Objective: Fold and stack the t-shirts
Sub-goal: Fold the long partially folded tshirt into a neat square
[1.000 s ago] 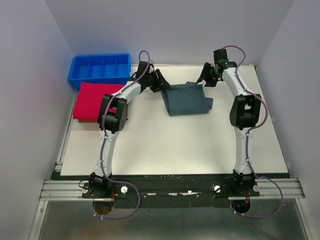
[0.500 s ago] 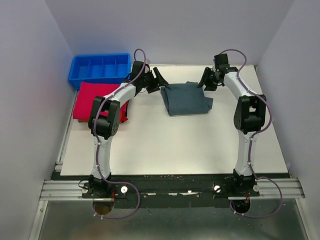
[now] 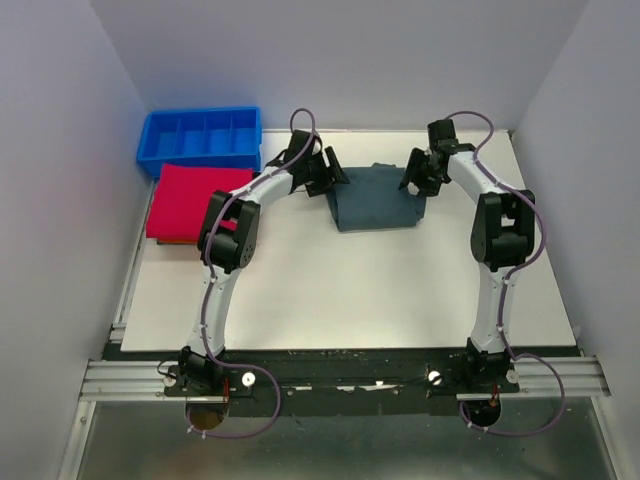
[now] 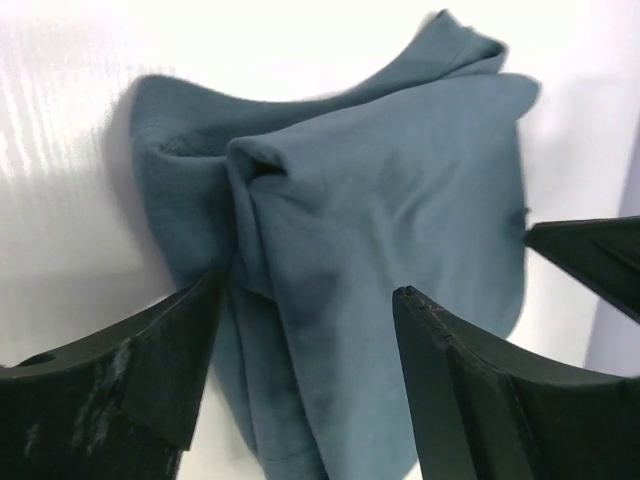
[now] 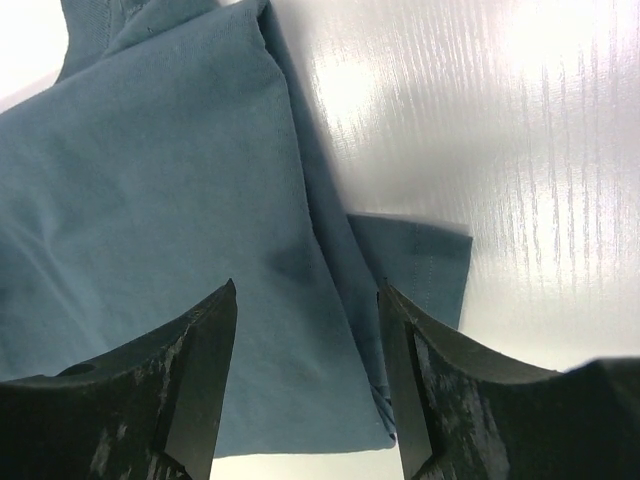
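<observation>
At the near edge of the white table (image 3: 350, 290) the two arm bases are noted, and both arms are seen reaching toward the far half. Past mid-table the dark slate grey-blue cloth t-shirt (image 3: 375, 202) is found lying as a folded, roughly rectangular bundle, its longer side running left to right. It is flanked at its far corners, with the left gripper (image 3: 330, 178) over the far-left corner and the right gripper (image 3: 416, 180) over the far-right one. Both sets of jaws are seen spread apart in the wrist views, with nothing pinched and only cloth visible beneath. A raised ridge of fabric is recorded under the left gripper, and a hem flap is seen poking out onto bare table under the right. Further left, well apart from the grey bundle, the bright red-magenta cloth t-shirt (image 3: 195, 198) is found lying flat. Behind it, at the far-left corner, the rigid blue plastic tray (image 3: 200, 113) is noted. Stacking is judged not yet done. The red shirt lies leftward of the grey along the grey's long axis, and the left arm is judged the nearer to it.
</observation>
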`<action>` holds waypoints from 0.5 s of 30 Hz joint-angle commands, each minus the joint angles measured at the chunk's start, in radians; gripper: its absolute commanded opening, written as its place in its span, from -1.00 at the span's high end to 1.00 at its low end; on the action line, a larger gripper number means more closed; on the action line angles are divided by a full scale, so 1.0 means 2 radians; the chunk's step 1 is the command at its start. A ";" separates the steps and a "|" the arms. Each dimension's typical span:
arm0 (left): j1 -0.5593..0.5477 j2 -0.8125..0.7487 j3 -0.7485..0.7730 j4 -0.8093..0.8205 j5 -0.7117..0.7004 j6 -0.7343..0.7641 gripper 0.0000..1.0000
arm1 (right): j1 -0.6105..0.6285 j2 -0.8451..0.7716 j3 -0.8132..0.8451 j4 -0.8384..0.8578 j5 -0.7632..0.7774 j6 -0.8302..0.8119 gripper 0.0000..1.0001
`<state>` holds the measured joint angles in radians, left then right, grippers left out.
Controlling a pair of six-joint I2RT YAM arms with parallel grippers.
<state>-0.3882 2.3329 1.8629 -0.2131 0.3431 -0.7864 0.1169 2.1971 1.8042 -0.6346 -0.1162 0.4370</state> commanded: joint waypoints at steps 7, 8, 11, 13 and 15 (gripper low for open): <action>0.000 0.022 0.016 -0.048 -0.034 0.020 0.27 | 0.031 -0.019 -0.056 -0.006 0.011 -0.001 -0.32; 0.001 0.021 0.010 -0.043 -0.030 0.021 0.44 | 0.034 -0.033 -0.074 0.000 0.011 0.002 -0.32; 0.001 0.006 -0.015 -0.028 -0.021 0.027 0.73 | 0.041 -0.077 -0.139 0.028 0.007 0.005 -0.32; 0.001 -0.008 -0.039 -0.018 -0.014 0.031 0.80 | 0.045 -0.107 -0.182 0.044 0.004 0.006 -0.32; 0.001 -0.027 -0.069 -0.004 -0.001 0.035 0.86 | 0.049 -0.142 -0.231 0.059 0.007 0.009 -0.31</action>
<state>-0.3889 2.3550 1.8236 -0.2428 0.3027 -0.7486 0.1986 2.0315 1.4906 -0.5602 -0.1051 0.4435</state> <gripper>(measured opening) 0.107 0.657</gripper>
